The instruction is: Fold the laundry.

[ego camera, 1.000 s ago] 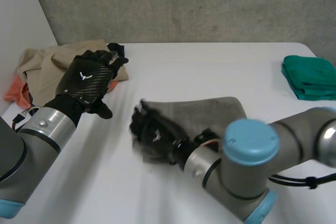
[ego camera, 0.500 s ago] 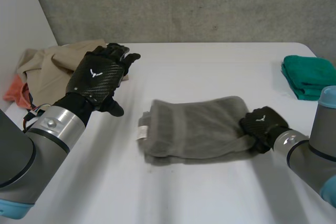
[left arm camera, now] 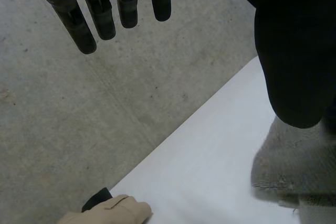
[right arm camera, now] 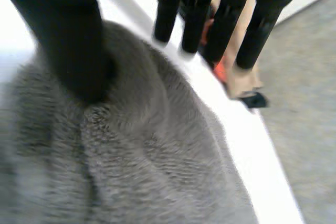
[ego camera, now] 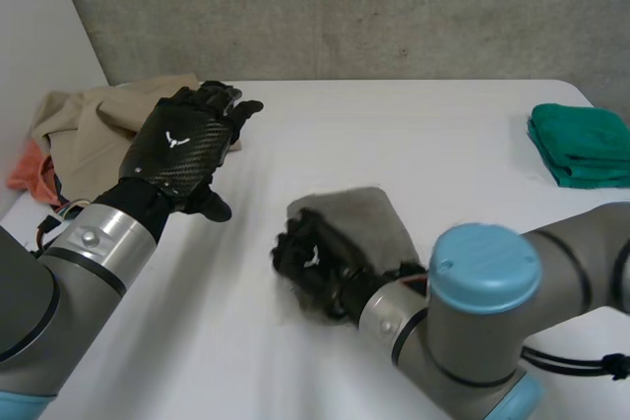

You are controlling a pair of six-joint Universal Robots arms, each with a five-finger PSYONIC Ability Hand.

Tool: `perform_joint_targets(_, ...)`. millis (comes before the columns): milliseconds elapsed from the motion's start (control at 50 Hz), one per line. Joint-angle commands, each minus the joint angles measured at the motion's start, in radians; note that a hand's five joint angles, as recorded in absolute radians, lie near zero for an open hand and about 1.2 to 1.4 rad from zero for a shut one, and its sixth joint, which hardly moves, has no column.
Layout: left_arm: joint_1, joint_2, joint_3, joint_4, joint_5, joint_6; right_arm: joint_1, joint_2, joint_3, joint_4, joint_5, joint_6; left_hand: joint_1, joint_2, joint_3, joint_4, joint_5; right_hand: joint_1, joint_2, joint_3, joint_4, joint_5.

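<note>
Grey towel (ego camera: 362,221) sits mid-table (ego camera: 423,130), doubled over. The right hand (ego camera: 310,263) pinches its turned end under the thumb (fold roughly half done, I judge). The left hand (ego camera: 182,150) hovers straight-fingered and empty. Beige pile (ego camera: 89,120) at far-left corner is unfolded; green cloth (ego camera: 581,145) at right edge is folded.

— Fig. A, concealed?
— Grey towel (ego camera: 362,218), partly beneath my right hand (ego camera: 310,263); I grip it.
— Cropped?
— Folded green cloth (ego camera: 581,145), by the frame's edge; clothes pile (ego camera: 89,117), partly behind my left hand (ego camera: 177,150).
</note>
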State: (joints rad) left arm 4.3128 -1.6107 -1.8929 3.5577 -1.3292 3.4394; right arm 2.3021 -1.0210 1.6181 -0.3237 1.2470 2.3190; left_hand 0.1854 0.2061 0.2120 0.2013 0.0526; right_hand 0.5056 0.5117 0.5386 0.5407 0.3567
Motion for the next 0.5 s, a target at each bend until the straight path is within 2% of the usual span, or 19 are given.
perform_joint_targets(20,-0.038,-0.04,0.078,-0.002,-0.025,-0.071,-0.039,-0.056,-0.003,0.038,0.003,0.137,0.019,-0.001,-0.007,0.003,-0.022,-0.331,-0.337,-0.364,-0.366,-0.357)
perform_joint_targets(40,-0.051,-0.054,0.103,-0.007,-0.04,-0.084,-0.091,-0.124,-0.001,0.044,0.006,0.239,0.019,-0.001,-0.007,0.003,-0.022,-0.331,-0.337,-0.364,-0.366,-0.357)
perform_joint_targets(80,-0.102,-0.087,0.172,-0.028,-0.091,-0.105,-0.137,-0.175,0.003,0.049,0.006,0.34,0.034,0.013,0.007,0.018,-0.008,-0.331,-0.337,-0.364,-0.366,-0.357)
perform_joint_targets(100,-0.119,-0.097,0.195,-0.037,-0.109,-0.108,-0.18,-0.216,0.008,0.052,0.006,0.452,0.034,0.013,0.007,0.018,-0.008,-0.331,-0.337,-0.364,-0.366,-0.357)
perform_joint_targets(140,-0.172,-0.138,0.274,-0.077,-0.18,-0.108,-0.217,-0.244,0.008,0.069,0.006,0.554,0.034,0.013,0.007,0.018,-0.008,-0.331,-0.337,-0.364,-0.366,-0.357)
perform_joint_targets(200,-0.218,-0.192,0.359,-0.125,-0.241,-0.108,-0.263,-0.267,-0.01,0.164,-0.001,0.698,0.034,0.013,0.007,0.018,-0.008,-0.331,-0.337,-0.364,-0.366,-0.357)
perform_joint_targets(260,-0.294,-0.287,0.468,-0.198,-0.292,-0.112,-0.312,-0.265,-0.052,0.283,-0.001,0.75,0.034,0.013,0.007,0.018,-0.008,-0.331,-0.337,-0.364,-0.366,-0.357)
perform_joint_targets(280,-0.339,-0.343,0.518,-0.238,-0.306,-0.114,-0.323,-0.261,-0.063,0.31,0.0,0.75,0.034,0.013,0.007,0.018,-0.008,-0.331,-0.337,-0.364,-0.366,-0.357)
perform_joint_targets(360,-0.418,-0.495,0.627,-0.33,-0.335,-0.112,-0.331,-0.206,-0.113,0.39,0.006,0.732,0.034,0.013,0.007,0.018,-0.008,-0.331,-0.337,-0.364,-0.366,-0.357)
perform_joint_targets(500,-0.423,-0.682,0.733,-0.413,-0.461,-0.109,-0.329,-0.041,-0.196,0.414,0.023,0.691,0.034,0.013,0.007,0.018,-0.008,-0.331,-0.337,-0.364,-0.366,-0.357)
